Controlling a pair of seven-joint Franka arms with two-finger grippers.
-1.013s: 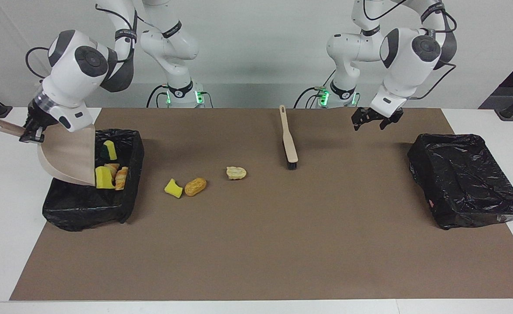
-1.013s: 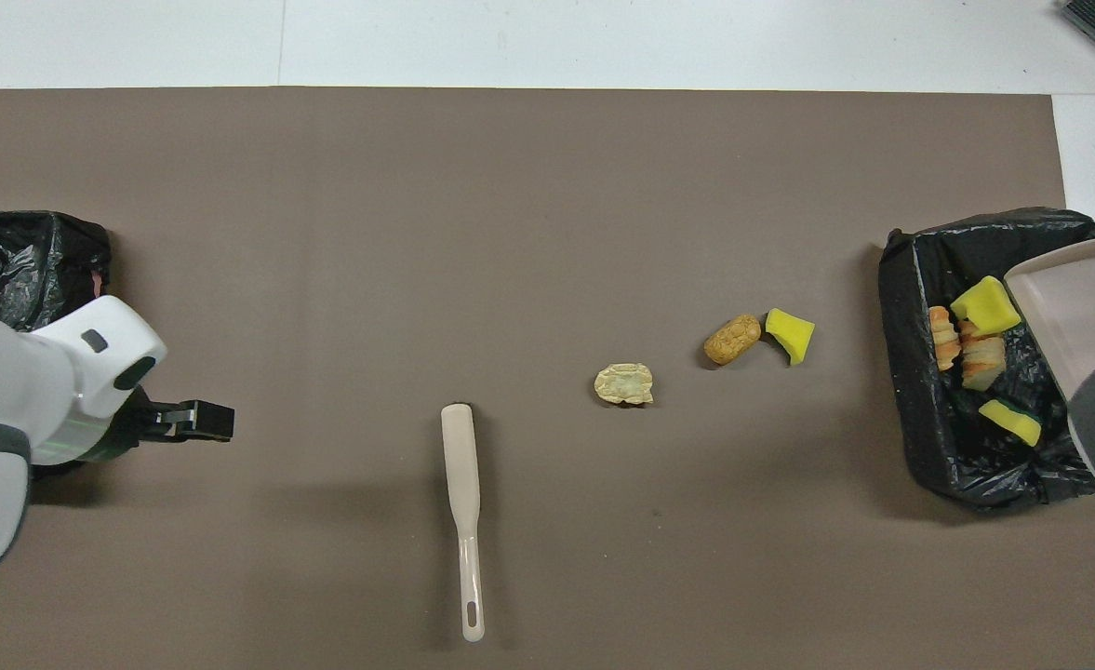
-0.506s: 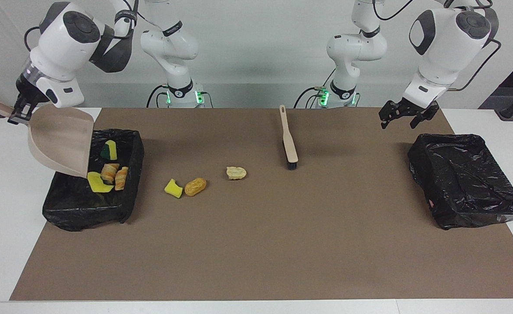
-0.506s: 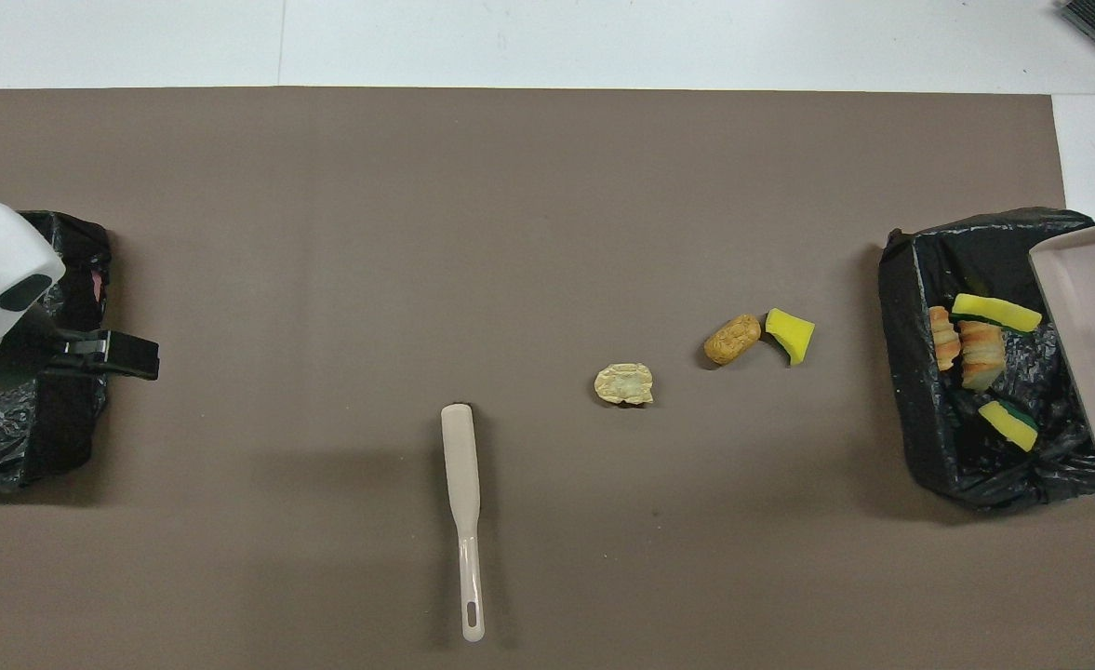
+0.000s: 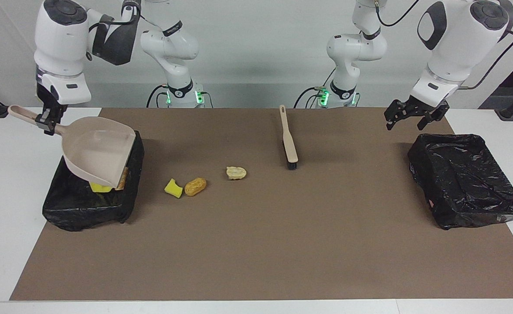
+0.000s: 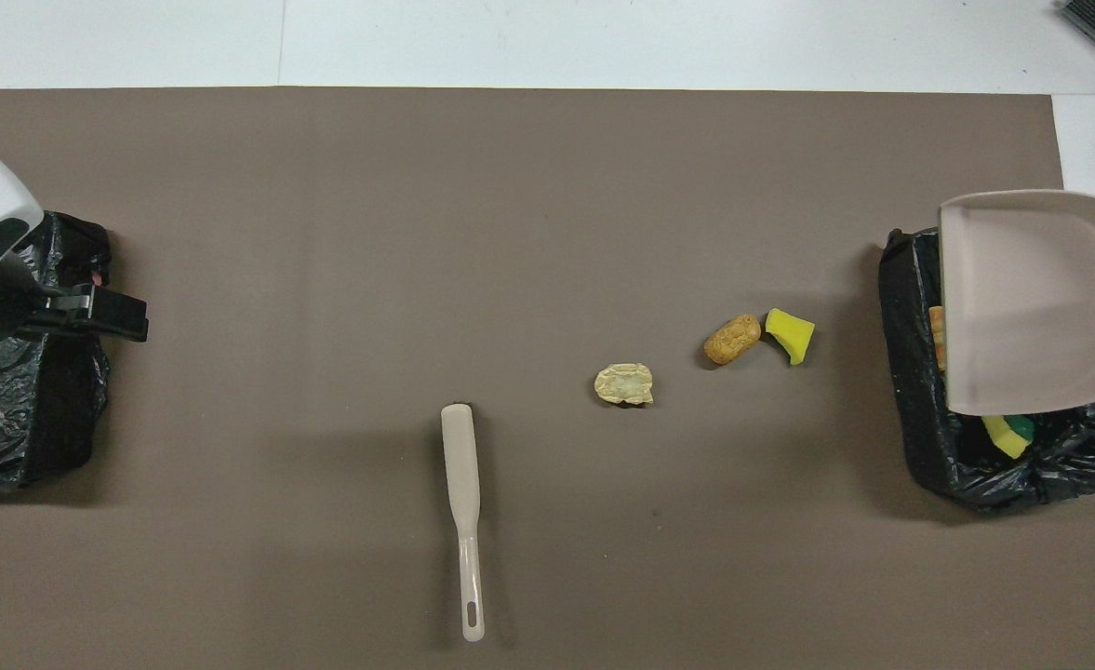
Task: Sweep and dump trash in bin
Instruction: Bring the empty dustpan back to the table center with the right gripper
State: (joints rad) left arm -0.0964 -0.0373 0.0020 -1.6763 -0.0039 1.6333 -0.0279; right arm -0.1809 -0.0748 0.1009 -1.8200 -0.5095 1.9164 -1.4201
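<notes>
My right gripper (image 5: 47,123) is shut on the handle of the beige dustpan (image 5: 99,152), held at a tilt over the black-lined bin (image 5: 86,209) at the right arm's end. Under the pan's lip, trash lies in the bin: a yellow sponge scrap (image 5: 99,188) and a bread lump (image 5: 122,176). In the overhead view the dustpan (image 6: 1031,298) covers most of that bin (image 6: 919,447); a yellow-green scrap (image 6: 1008,435) shows beside it. On the mat lie a yellow sponge scrap (image 5: 173,188), a golden-brown lump (image 5: 195,186) and a pale bread piece (image 5: 236,173). My left gripper (image 5: 406,120) hangs open and holds nothing.
The beige brush (image 5: 288,139) with black bristles lies on the brown mat near the robots, at mid-table. A second black-lined bin (image 5: 465,183) stands at the left arm's end, with the left gripper (image 6: 128,316) over its edge.
The right arm lifted the tipped dustpan and partly levelled it over the bin; the scraps settled inside the bin. The left gripper rose and swung toward its own end's bin.
</notes>
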